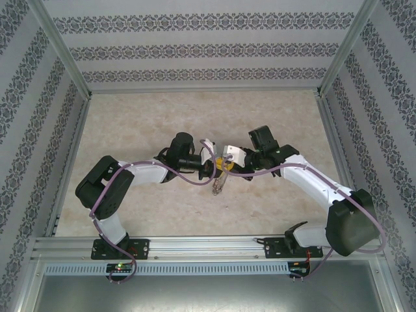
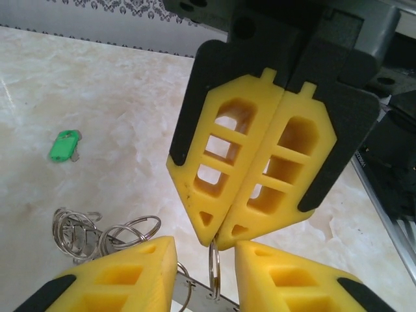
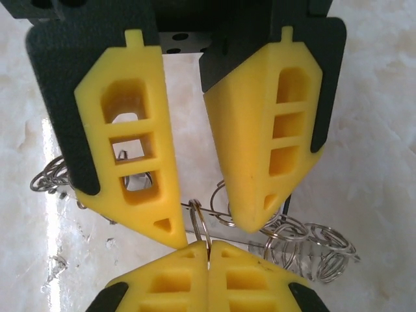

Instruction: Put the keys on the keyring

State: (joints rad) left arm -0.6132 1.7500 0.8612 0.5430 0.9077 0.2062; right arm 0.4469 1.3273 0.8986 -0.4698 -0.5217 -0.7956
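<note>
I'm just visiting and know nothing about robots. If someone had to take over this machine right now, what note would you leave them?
Right gripper: fingers shut on one ring of the keyring.
Left gripper: fingers open, one on each side of that ring, gripping nothing.
Key: a green one lies on the table, apart from the rings.
Done: keyring grasped.
Left: fetch the key and thread it on.
</note>
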